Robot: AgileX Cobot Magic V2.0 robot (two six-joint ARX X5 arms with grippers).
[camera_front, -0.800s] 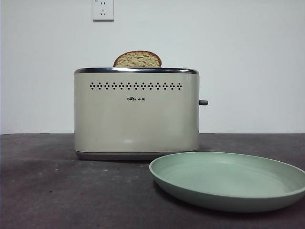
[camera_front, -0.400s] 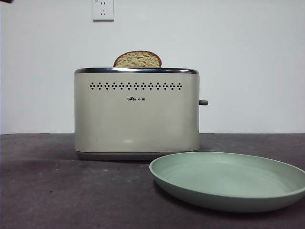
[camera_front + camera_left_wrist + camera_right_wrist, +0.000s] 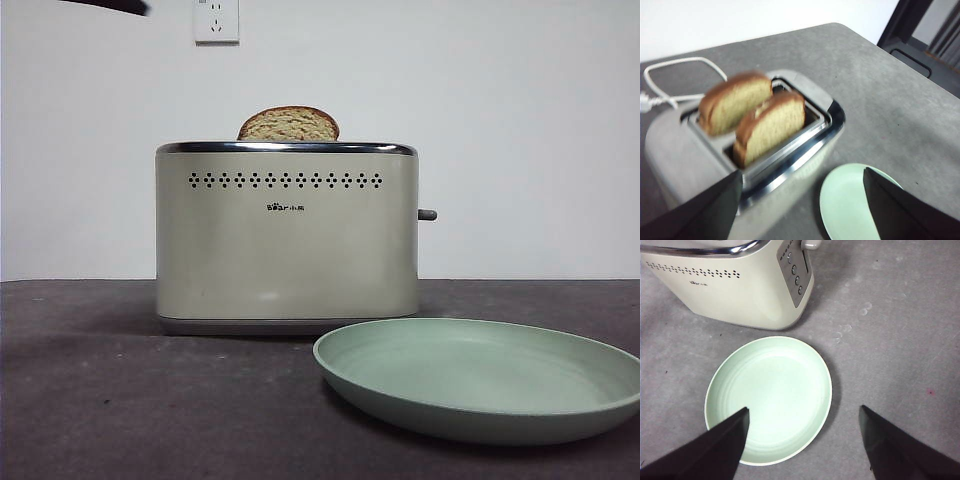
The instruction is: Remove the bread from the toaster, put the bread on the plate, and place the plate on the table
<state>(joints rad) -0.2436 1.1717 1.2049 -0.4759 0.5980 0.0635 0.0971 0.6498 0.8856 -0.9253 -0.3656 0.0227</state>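
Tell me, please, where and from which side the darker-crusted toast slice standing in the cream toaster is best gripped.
Probably by its domed top, from straight above. The tan speckled toast slice with the dark brown crust stands upright in a slot of the boxy cream toaster, so only its upper part shows. The open left gripper could close its jaws on the two flat faces, steering clear of the paler second slice alongside.

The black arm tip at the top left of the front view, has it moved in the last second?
Yes. The arm tip has come in from the top-left corner and now reaches rightward toward the wall socket; a second ago it was out of view.
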